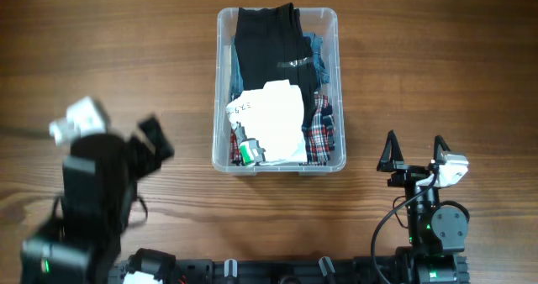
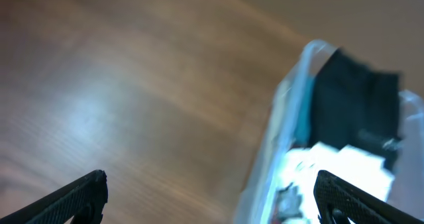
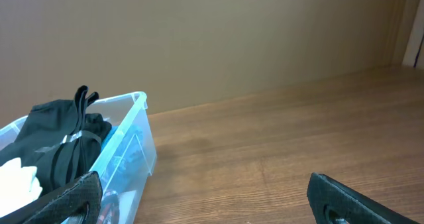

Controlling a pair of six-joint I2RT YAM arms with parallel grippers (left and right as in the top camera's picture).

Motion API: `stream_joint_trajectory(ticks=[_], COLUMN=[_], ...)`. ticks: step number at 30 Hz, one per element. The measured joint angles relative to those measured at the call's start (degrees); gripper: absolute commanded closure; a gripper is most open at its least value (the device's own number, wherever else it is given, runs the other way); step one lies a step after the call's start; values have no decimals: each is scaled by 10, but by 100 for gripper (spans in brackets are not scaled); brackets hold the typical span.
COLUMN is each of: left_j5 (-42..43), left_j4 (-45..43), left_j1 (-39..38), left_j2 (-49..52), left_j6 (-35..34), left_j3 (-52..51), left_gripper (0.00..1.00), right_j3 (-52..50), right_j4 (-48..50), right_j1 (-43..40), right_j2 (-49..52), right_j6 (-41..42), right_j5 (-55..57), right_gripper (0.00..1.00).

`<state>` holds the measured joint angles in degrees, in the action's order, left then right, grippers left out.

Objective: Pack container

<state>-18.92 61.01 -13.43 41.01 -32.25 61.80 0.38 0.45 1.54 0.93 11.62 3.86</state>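
Wood-grain tabletop (image 1: 101, 49) fills the overhead view, warm brown, with the container (image 1: 222, 82) set at the far middle, its long sides running away from me. It is a clear plastic tub with rounded corners, and it is stuffed. A black garment (image 1: 267, 40) covers the far half and rises above the rim there. A white cloth (image 1: 282, 116) lies on top in the near half, red plaid fabric (image 1: 319, 137) shows along the right wall, and some blue fabric (image 1: 319, 44) peeks out beside the black. A small green-and-white item (image 1: 248, 152) is tucked into the near left corner; I cannot tell what it is.

My left hand (image 2: 212, 197) hangs to the near left of the tub, apart from it, fingers spread as wide as they go with nothing between them. From above it is blurred. My right hand (image 1: 414, 149) stands to the near right of the tub, well apart, fingertips pointing toward the far side, likewise spread wide and empty. Its camera sees the tub off to the left and a plain tan wall (image 3: 199, 38) beyond the tabletop.
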Motion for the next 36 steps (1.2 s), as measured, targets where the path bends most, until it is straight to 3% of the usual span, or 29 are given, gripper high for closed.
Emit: stream_joint_trajectory(ticks=[3,9,17,20,36], left_j5=[-2,15,96,122,146], left_j4=[-4,-112,-450,-534,-555], left_j1=[9,24,46,46,85], left_j2=[-107,-278,-349,-350,-401], left_j6=[0,0,24,52,87], left_j3=[-112,-276,-438,-477,-597], left_gripper=[0,0,0,0,0], right_j3=[0,0,0,0,0], right_j4=[0,0,0,0,0], right_j1=[0,0,0,0,0], right_j2=[-1,-2,-2,-2,-2], right_j6=[0,0,0,0,0], right_j5=[0,0,0,0,0], right_gripper=[0,0,0,0,0])
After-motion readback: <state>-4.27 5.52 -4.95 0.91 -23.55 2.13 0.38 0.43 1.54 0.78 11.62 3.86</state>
